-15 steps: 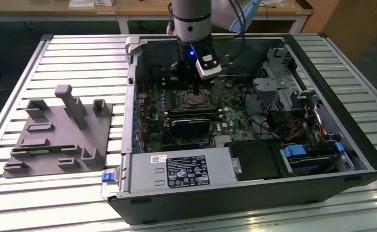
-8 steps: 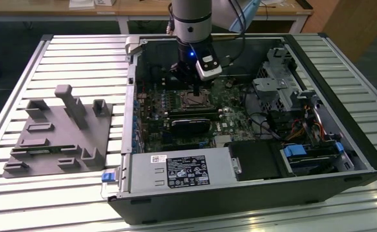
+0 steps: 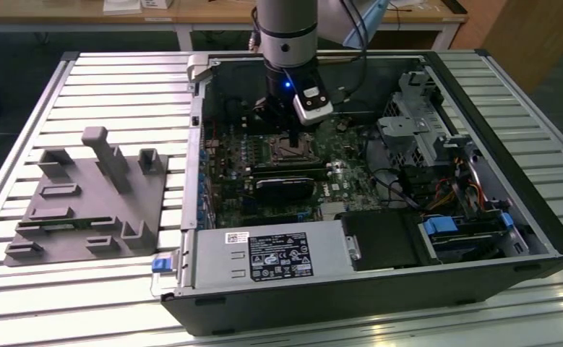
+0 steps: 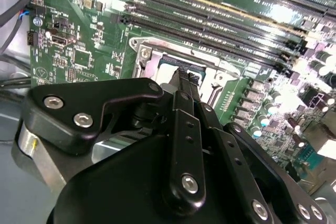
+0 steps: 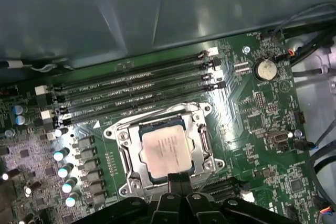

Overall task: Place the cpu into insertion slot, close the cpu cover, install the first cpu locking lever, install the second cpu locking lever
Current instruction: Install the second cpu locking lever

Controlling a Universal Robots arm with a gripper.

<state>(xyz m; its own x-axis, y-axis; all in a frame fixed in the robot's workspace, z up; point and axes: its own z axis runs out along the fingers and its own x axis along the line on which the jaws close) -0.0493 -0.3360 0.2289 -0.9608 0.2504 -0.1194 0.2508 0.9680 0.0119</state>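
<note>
The cpu (image 5: 165,152) sits in its socket, cover (image 5: 195,141) closed around it. At its six o'clock edge the gripper (image 5: 178,179) hovers, fingers together, empty. The thin, springy cover looks best pushed at its rim.

Gripper (image 3: 291,134): stood inside the case (image 3: 512,217), directly over the socket (image 5: 164,148) on the board (image 5: 252,119). Cpu (image 5: 166,150): lay in the socket, just beneath the gripper tips, framed by the cover (image 5: 197,135). Memory slots (image 5: 136,85): ran just beyond the socket. Fixture (image 3: 84,199): sat on the table (image 3: 117,87), well apart, toward the exterior view's left.
</note>
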